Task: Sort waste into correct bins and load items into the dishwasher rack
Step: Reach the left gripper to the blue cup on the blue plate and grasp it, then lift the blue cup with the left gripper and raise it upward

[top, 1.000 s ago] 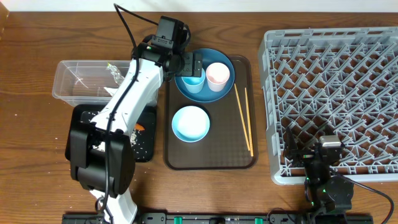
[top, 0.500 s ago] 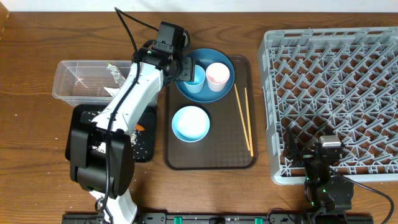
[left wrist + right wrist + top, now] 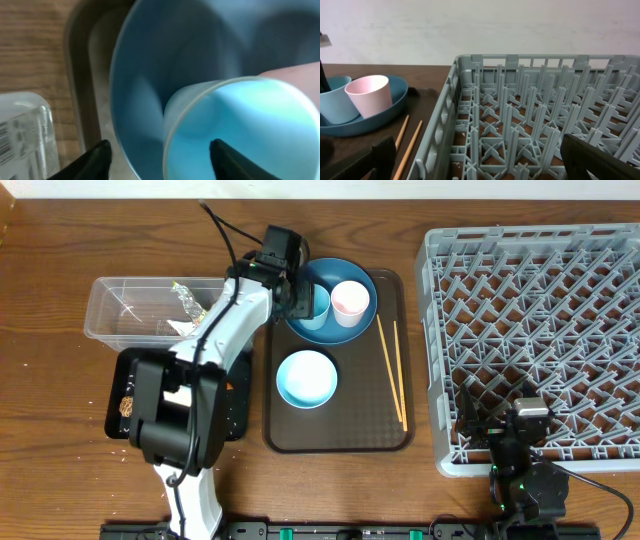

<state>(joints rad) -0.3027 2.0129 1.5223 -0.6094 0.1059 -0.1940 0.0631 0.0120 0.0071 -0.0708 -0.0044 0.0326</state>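
Over the blue plate (image 3: 147, 65), left claw (image 3: 160, 150) half-open astride light blue cup (image 3: 240, 125) wall, apparently not touching, right claw (image 3: 477, 145) wide.

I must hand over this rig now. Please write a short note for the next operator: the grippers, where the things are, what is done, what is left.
Left gripper: open, jaws astride the wall of the light blue cup; no grip seen.
Right gripper: open, empty, at the near edge of the dishwasher rack.
Done: silver-yellow wrapper in the clear tub; brown lump in the black tray.
Left: light blue cup and pinkish cup on the dark blue plate, light blue bowl and chopsticks, all on the brown serving tray. No dishes seen in the rack.
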